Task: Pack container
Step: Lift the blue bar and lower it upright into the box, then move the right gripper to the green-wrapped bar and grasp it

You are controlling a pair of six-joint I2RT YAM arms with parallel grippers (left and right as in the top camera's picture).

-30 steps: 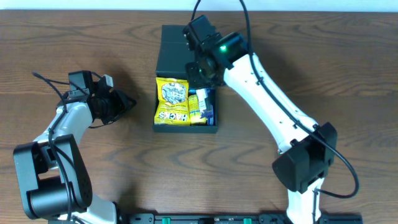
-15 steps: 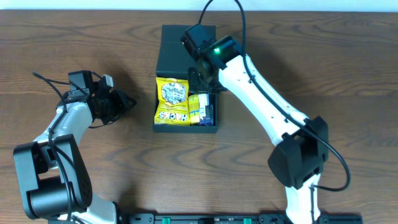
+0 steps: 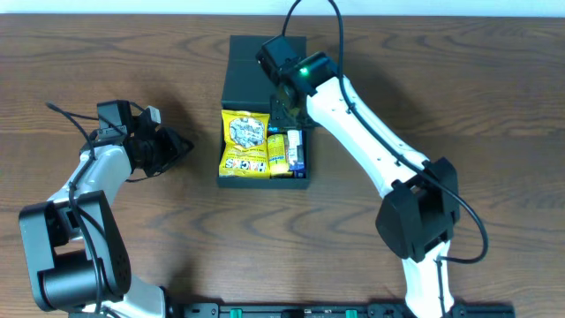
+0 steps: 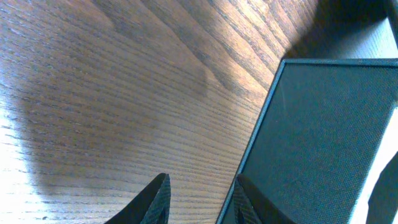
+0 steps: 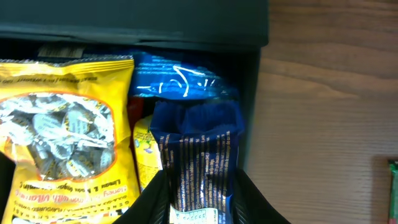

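The dark container (image 3: 263, 183) lies open mid-table, its flap lid (image 3: 247, 66) folded back toward the far side. Inside it lie a large yellow snack packet (image 3: 244, 141), a smaller yellow one (image 3: 276, 152) and a bright blue packet (image 5: 177, 81). My right gripper (image 5: 200, 199) hangs over the container's right side, shut on a dark blue packet (image 5: 199, 155) that points down into it. Well to the left of the container, my left gripper (image 3: 179, 147) sits low over the wood. Its fingers (image 4: 157, 198) stand apart with nothing between them, and the container's dark wall (image 4: 323, 137) shows beyond.
Bare wooden table (image 3: 132, 230) surrounds the container. A sliver of something green (image 5: 393, 186) shows at the right edge of the right wrist view, on the wood outside the container.
My right arm has shifted slightly left and toward the lid, carrying the dark blue packet lower over the container's right side. The left arm has not moved.
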